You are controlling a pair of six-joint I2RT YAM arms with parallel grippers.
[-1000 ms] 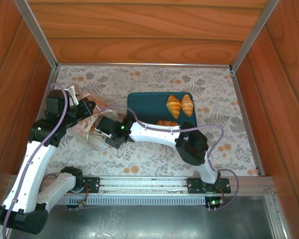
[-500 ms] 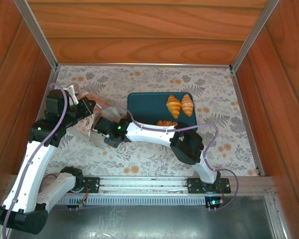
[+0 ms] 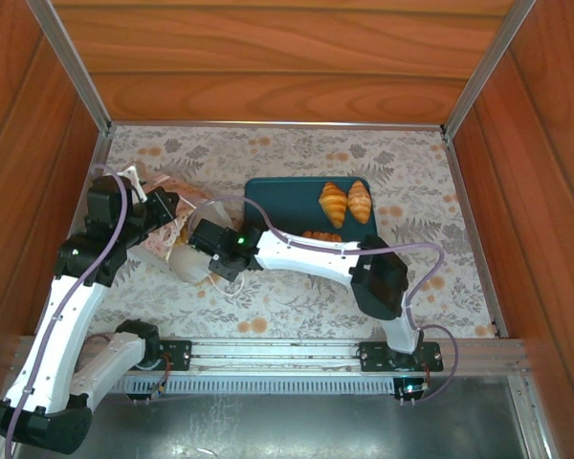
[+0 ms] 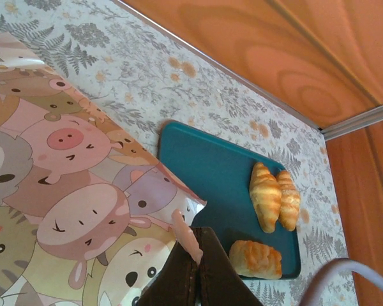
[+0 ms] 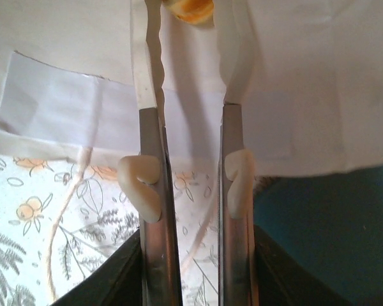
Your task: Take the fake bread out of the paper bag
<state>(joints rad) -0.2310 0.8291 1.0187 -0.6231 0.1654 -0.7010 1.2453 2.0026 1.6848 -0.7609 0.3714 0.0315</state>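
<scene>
We are drawing back our right gripper (image 5: 188, 70), its jaws at the end of a fake bread, at the mouth of the paper bag (image 4: 70, 191). Our left gripper (image 4: 193, 255) is pinching the bag's rim. The fake bread (image 5: 189, 7) is at the right gripper's tips, but whether it is gripped is unclear; if it is, we are judging that the next move calls for pulling it out of the bag. The paper walls are crowding both jaws, and the teal tray (image 3: 268, 201) nearby is offering open room.

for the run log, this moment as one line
left gripper: shut on paper bag edge | right gripper: in bag mouth, fake bread at tips, grip unclear | tray: three pastries
</scene>
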